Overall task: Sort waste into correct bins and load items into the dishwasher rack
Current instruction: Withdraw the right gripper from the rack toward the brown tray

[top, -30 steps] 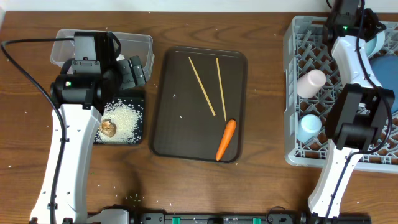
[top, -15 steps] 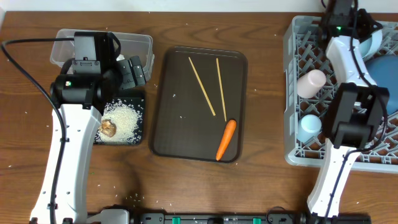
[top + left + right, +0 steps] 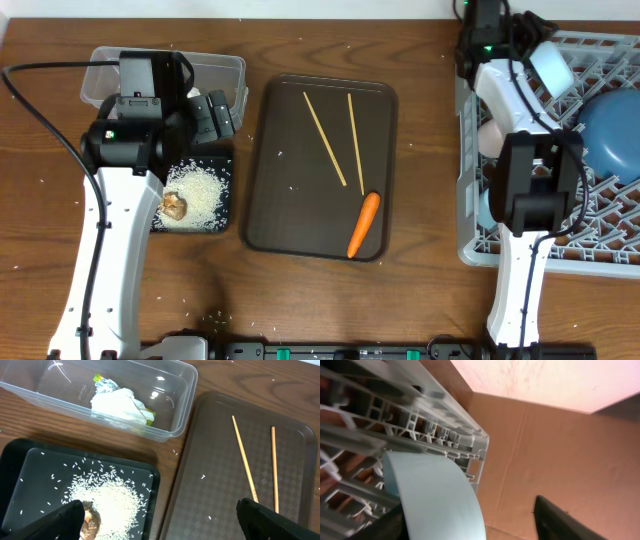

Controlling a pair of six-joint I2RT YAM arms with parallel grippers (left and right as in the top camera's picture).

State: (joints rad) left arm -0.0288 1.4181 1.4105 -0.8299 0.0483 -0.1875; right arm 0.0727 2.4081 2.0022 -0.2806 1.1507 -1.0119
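My right gripper (image 3: 535,42) is at the far left corner of the grey dishwasher rack (image 3: 468,245), jaws open. The small light blue bowl (image 3: 437,495) stands on edge between them, against one finger and clear of the other finger (image 3: 565,520). From above, the small bowl (image 3: 553,66) sits beside the large blue bowl (image 3: 606,125). The arm partly hides the pinkish cup (image 3: 487,136) and light blue cup (image 3: 484,207). My left gripper (image 3: 167,520) hangs open over the black tray (image 3: 150,472) of rice (image 3: 107,502). An orange carrot (image 3: 364,224) and two chopsticks (image 3: 326,140) lie on the brown serving tray (image 3: 290,200).
The clear tub (image 3: 186,391) holds crumpled tissue (image 3: 120,402) and a yellow-green wrapper (image 3: 102,381). A brown food lump (image 3: 90,517) sits in the rice. Stray grains dot the wooden table (image 3: 420,290). The black tray (image 3: 226,158) and tub (image 3: 232,68) lie under my left arm.
My right arm has swung left along the rack's far edge. Its jaws have opened and let go of the small light blue bowl. The left arm has not moved.
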